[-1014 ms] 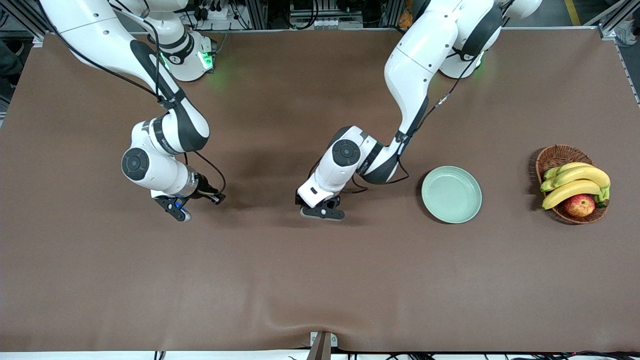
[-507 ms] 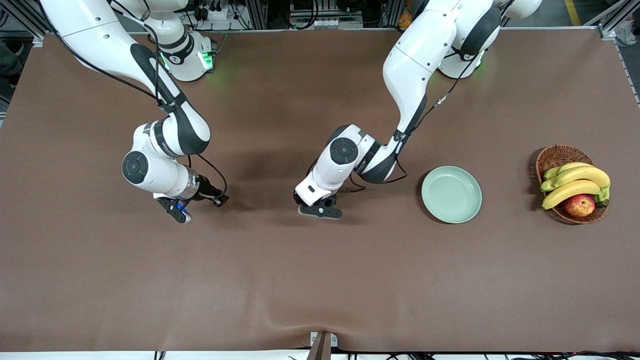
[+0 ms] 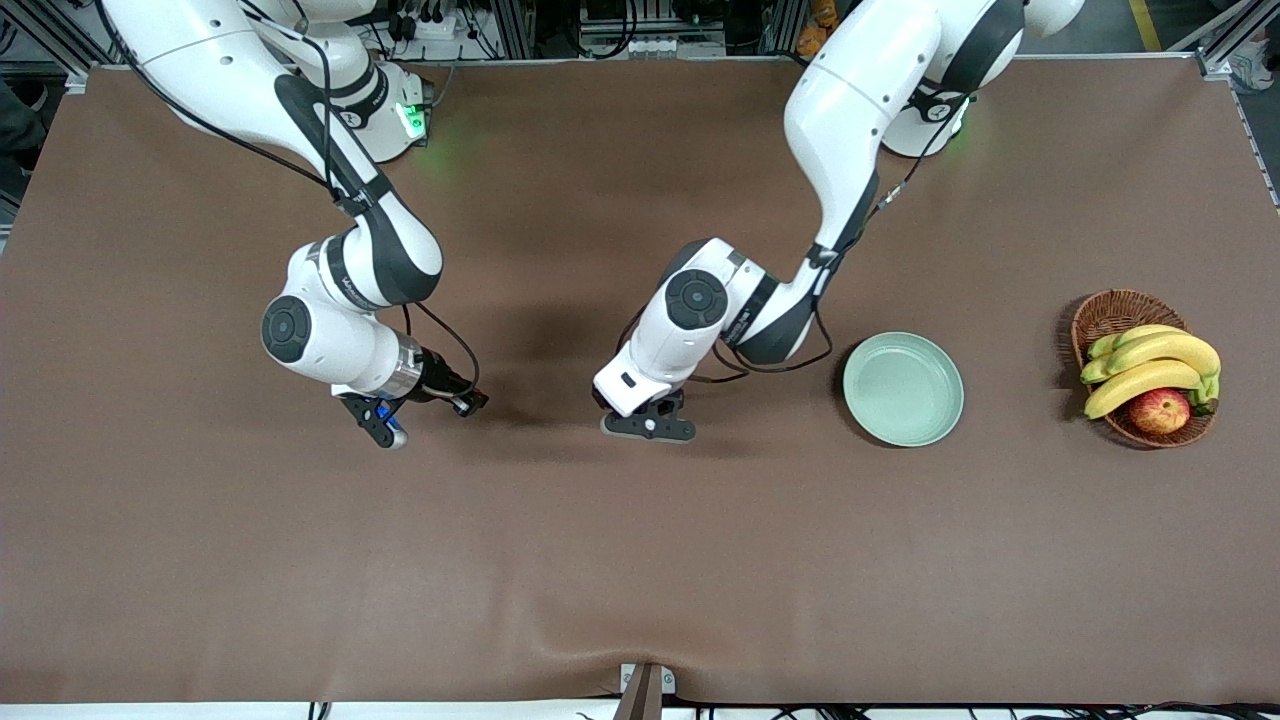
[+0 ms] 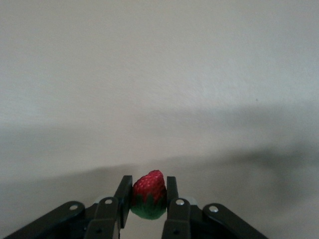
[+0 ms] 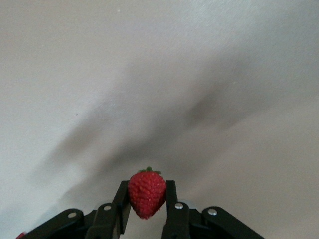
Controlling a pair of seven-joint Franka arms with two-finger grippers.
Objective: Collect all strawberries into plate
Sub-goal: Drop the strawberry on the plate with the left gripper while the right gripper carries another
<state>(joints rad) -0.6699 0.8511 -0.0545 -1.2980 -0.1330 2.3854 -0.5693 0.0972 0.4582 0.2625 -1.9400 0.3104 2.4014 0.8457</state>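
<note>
left gripper (image 4: 148,191) pinching a strawberry (image 4: 148,194) | right gripper (image 5: 147,196) clamped on another strawberry (image 5: 147,193) | third berry nowhere visible | plate (image 3: 903,388) at 3 o'clock of left gripper, bare

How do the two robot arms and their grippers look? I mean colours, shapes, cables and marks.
Both arms have glossy white rounded shells with black joint bands and round dark caps. Thin black cables run along them. Green lights glow at the bases. The left gripper and the right gripper have black fingers with silver screws; the right one shows a blue mark.
</note>
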